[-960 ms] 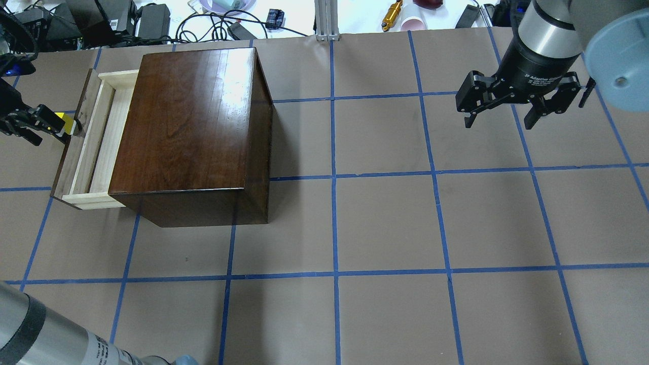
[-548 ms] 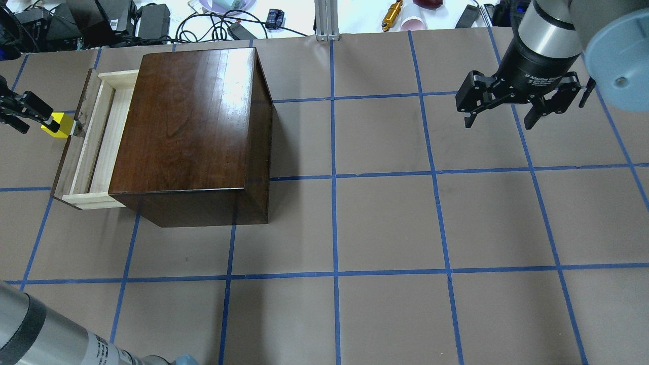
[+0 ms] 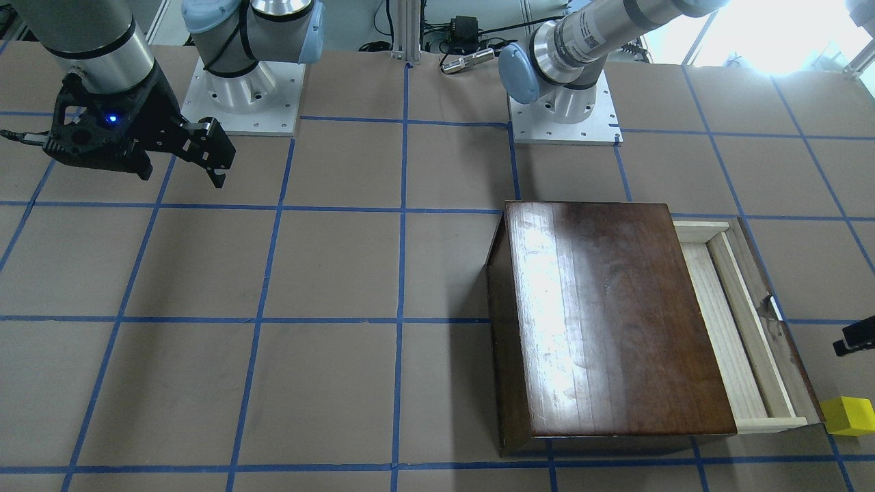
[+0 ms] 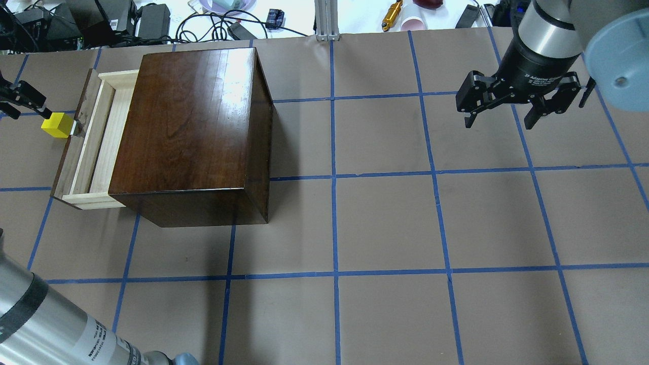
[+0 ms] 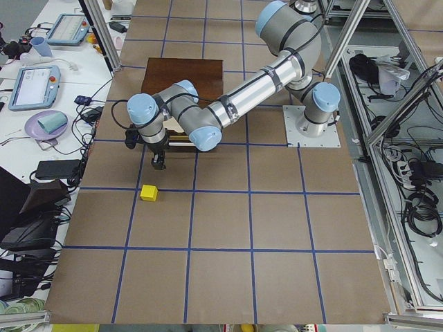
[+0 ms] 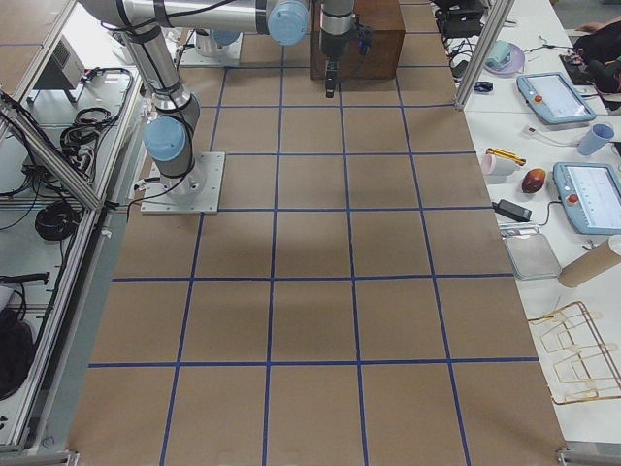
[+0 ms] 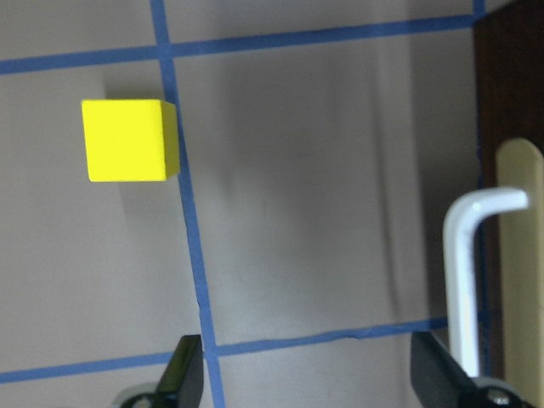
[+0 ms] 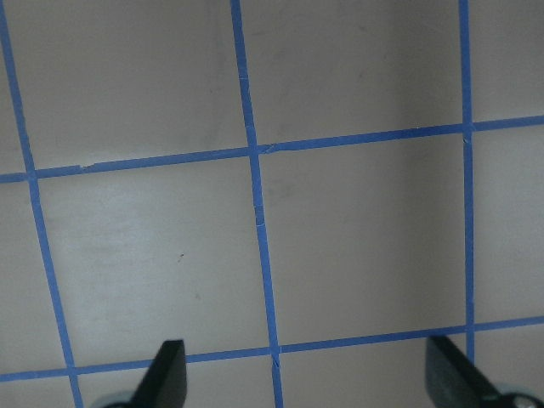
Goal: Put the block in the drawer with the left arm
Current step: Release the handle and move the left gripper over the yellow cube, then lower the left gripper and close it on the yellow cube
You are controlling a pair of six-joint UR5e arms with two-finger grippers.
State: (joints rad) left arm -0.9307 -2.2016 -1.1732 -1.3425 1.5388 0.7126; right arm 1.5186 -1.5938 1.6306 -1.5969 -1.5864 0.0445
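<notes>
The yellow block lies on the table outside the drawer, just beyond its dark front panel. It also shows in the left wrist view and the front view. The drawer is pulled out of the dark-brown cabinet, and its pale tray looks empty. Its metal pull shows at the right of the left wrist view. My left gripper is open and empty, above and apart from the block. My right gripper is open and empty, far off at the right.
Blue tape lines grid the brown table. Cables, power bricks, cups and tools lie along the far edge. My left arm's forearm crosses the near-left corner. The arm bases stand at the robot's side.
The left gripper was open beside the drawer front one second ago. It has stayed open and drawn away. The block still rests on the table. The right arm is still.
</notes>
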